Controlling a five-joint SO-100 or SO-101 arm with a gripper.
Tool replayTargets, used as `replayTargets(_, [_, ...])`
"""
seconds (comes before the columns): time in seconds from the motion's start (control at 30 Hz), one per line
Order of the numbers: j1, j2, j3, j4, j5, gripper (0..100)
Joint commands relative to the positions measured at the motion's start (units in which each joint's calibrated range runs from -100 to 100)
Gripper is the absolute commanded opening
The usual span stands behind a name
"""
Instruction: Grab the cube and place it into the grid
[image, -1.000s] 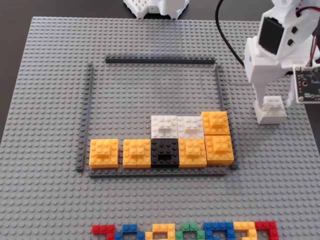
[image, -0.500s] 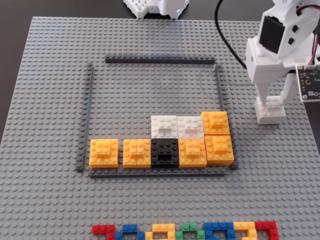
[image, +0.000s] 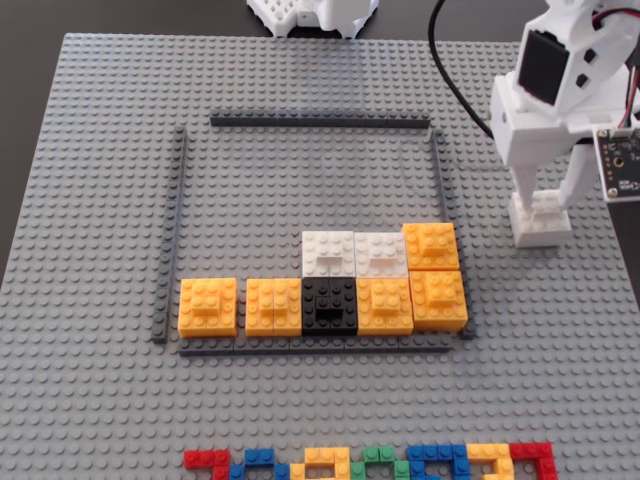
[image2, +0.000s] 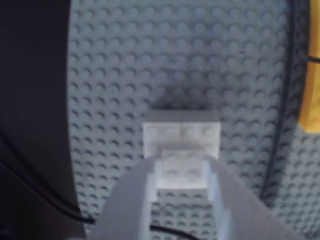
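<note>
The cube (image: 541, 228), a small white block with a raised plate on top, sits on the grey baseplate to the right of the grid (image: 320, 122), outside its right-hand strip. My gripper (image: 546, 206) stands over it, one finger on each side of the raised plate. In the wrist view both fingers (image2: 142, 195) press against the sides of the cube (image2: 181, 134), so the gripper (image2: 182, 170) is shut on it. The cube still rests on the studs. The grid's right strip (image2: 280, 125) runs down that view's right side.
Inside the grid's lower part lie several orange blocks (image: 208, 305), two white blocks (image: 355, 253) and a black block (image: 330, 305). Multicoloured bricks (image: 370, 463) line the front edge. The arm's white base (image: 315, 12) stands at the back. The dark table edge (image2: 30, 100) lies left.
The gripper has come down over the cube and its fingers have drawn in against the raised plate; the wrist camera board shifted slightly right. The cube has not moved.
</note>
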Motion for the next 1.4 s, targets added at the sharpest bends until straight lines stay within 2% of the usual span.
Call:
replayTargets(0.0, [0.8,-8.1,-3.2,2.5,0.5,3])
replayTargets(0.53, [0.0,-23.0,-17.7,13.1,2.2,3])
replayTargets(0.73, [1.8,-29.0,-18.4,16.0,4.1,3])
replayTargets(1.37, [22.0,-42.5,4.9,11.8,13.9,3])
